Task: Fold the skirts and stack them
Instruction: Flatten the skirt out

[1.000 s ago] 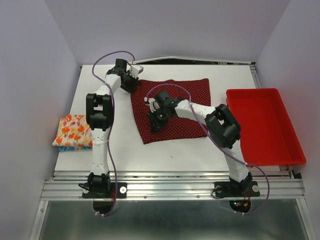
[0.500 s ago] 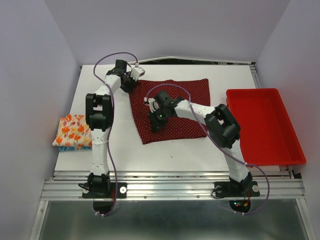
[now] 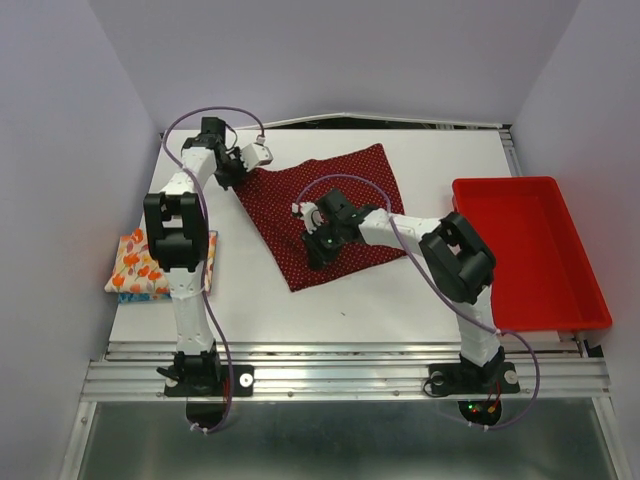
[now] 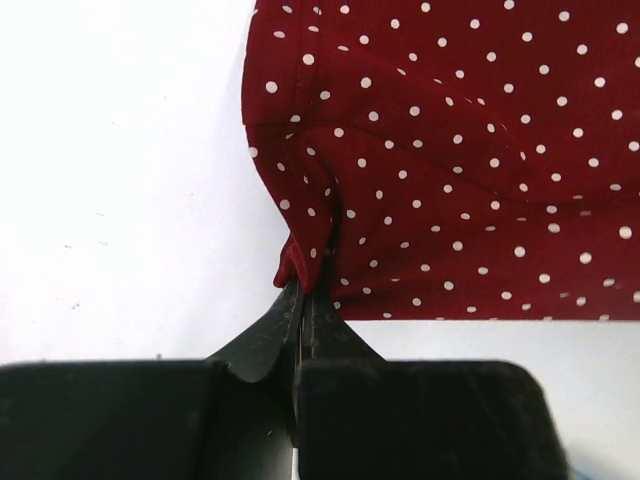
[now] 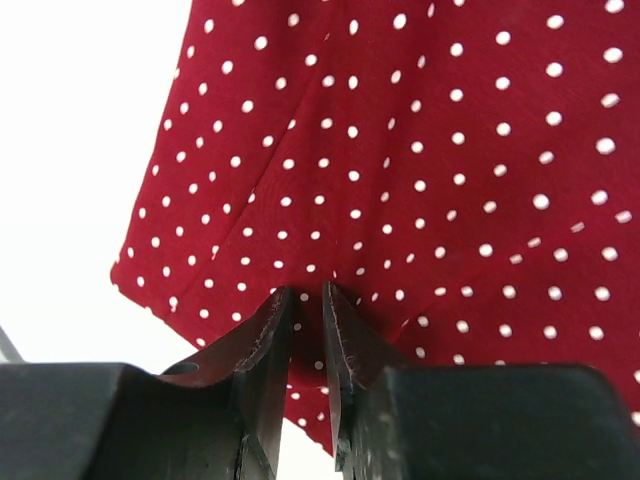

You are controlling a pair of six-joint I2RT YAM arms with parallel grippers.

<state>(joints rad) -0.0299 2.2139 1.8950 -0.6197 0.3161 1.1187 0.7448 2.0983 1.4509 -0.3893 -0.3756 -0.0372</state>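
Grip by the left gripper (image 3: 238, 176) on the left corner of a dark red cloth skirt with small white dots (image 3: 270, 225): jaws pressed together, a bunched tip of fabric pinched between them, puckers fanning out from the pinch in the left wrist view. Rest of that skirt spread on the white table (image 3: 400, 310), turned askew across the middle of the far half, one corner pointing toward the far edge, another toward the near edge. Down on the same skirt, close to its near-left hem, the right gripper (image 3: 310, 258), black fingertips (image 5: 262, 335) a narrow slit apart and against the cloth; any fabric caught between them or not, impossible to tell from the right wrist view. At the left edge of the table, a folded cream-white cloth skirt with orange flowers (image 3: 140, 258) stacked on a folded blue cloth skirt (image 3: 140, 296), only a thin blue strip showing at the near side. Along the right edge, well apart from all three skirts, a rectangular red plastic tray (image 3: 525, 250).
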